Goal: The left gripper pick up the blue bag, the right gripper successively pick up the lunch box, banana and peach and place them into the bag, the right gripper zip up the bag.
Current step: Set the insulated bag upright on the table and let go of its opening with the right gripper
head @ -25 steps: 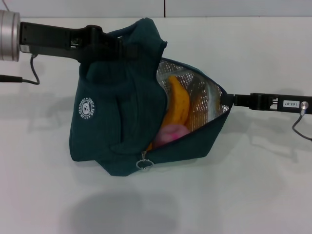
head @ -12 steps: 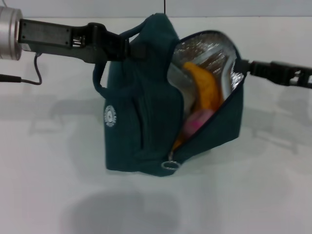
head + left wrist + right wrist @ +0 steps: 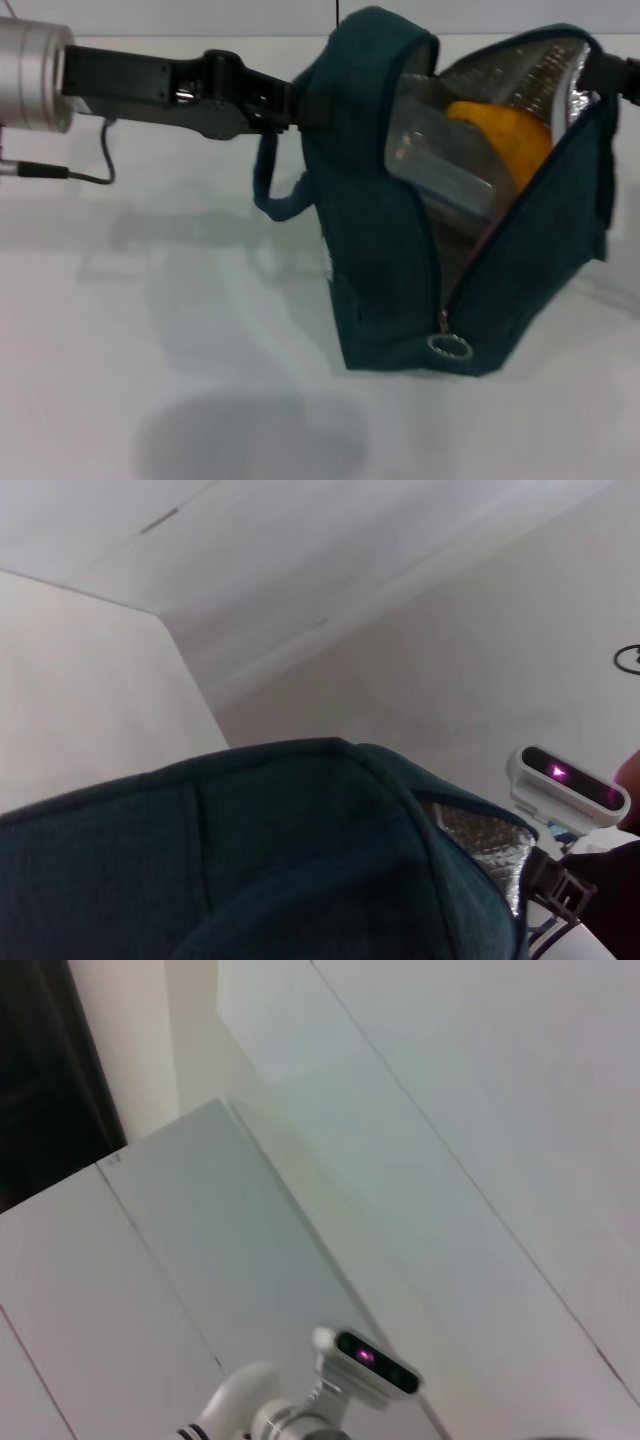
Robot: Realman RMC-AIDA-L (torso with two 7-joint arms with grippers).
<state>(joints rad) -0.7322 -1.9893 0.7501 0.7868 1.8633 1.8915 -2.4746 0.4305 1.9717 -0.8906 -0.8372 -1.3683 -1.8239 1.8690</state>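
My left gripper (image 3: 300, 103) is clenched on the top of the dark teal fabric lunch bag with a silver foil lining (image 3: 375, 210), reaching in from the left edge of the white bench (image 3: 150, 330). My right gripper (image 3: 612, 72) shows only as a dark tip at the right edge of the head view, closed on the bag's open flap.

Over the last second the bag has swung from a slumped, sideways lie to standing upright, and it has shifted toward the right side of the bench and nearer the camera. The printed round badge on the bag's side has turned out of sight, so I read no writing anywhere now. The small label on the right arm has also left the view.

Inside the open mouth I see the clear plastic lunch box (image 3: 440, 160) and the yellow banana (image 3: 510, 135) just beside it. The pink peach, visible half a second ago, is now hidden, probably lower in the bag.

I judge loading finished, and zipping is what remains. The zip stands open, with the metal ring pull (image 3: 449, 347) hanging at the lower end of the opening, near the bench's front edge.
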